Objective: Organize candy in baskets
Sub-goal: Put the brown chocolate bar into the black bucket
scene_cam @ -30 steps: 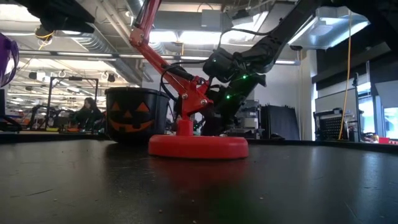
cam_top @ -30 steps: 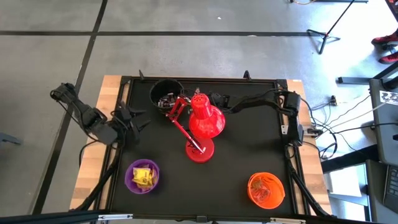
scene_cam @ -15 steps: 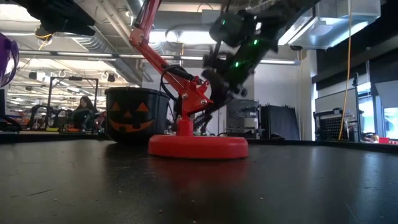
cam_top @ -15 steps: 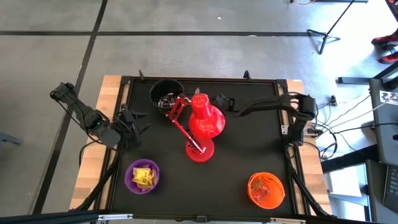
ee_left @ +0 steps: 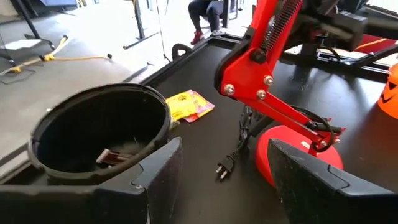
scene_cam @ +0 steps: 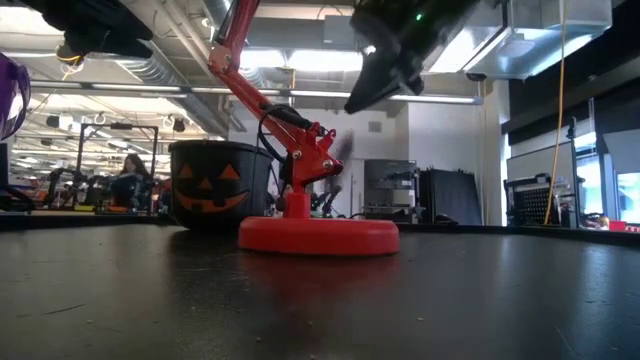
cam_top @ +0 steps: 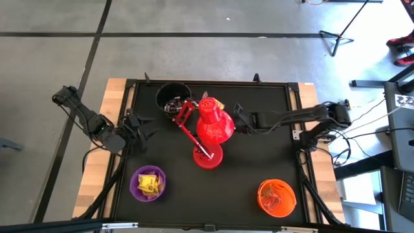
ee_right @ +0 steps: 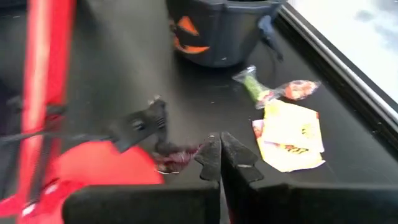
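Observation:
The candy on the table's far side includes a yellow wrapper point(ee_right: 287, 138) and a green and orange sweet point(ee_right: 273, 90), both next to the black basket point(cam_top: 173, 97). That basket has a dark candy point(ee_left: 112, 155) inside. The purple basket point(cam_top: 148, 183) holds yellow candy, and the orange basket point(cam_top: 277, 197) holds more. My right gripper point(cam_top: 237, 111) hangs high beside the red lamp's head, shut on a dark reddish candy point(ee_right: 176, 157). My left gripper point(ee_left: 224, 186) waits open at the table's left, just short of the black basket. My right gripper has the dark reddish candy at its shut fingertips point(ee_right: 210, 155). The wrapper point(ee_right: 180, 154) sticks out to one side of them. The fingers slant down from the table's right side. The candy is lifted clear of the table; the exact place of contact is blurred.
A red desk lamp stands mid-table, with a round base point(cam_top: 207, 157), a sprung arm point(scene_cam: 250, 95) and a head point(cam_top: 214, 124). Its cord and plug point(ee_left: 224, 168) lie on the table between the lamp and the black basket. A raised black frame point(cam_top: 213, 83) rims the table.
My right gripper has risen from low behind the lamp, beside the black basket, to well above the table. It has also drawn back toward the table's right edge, and its elbow has swung out to the right. The left arm has kept still.

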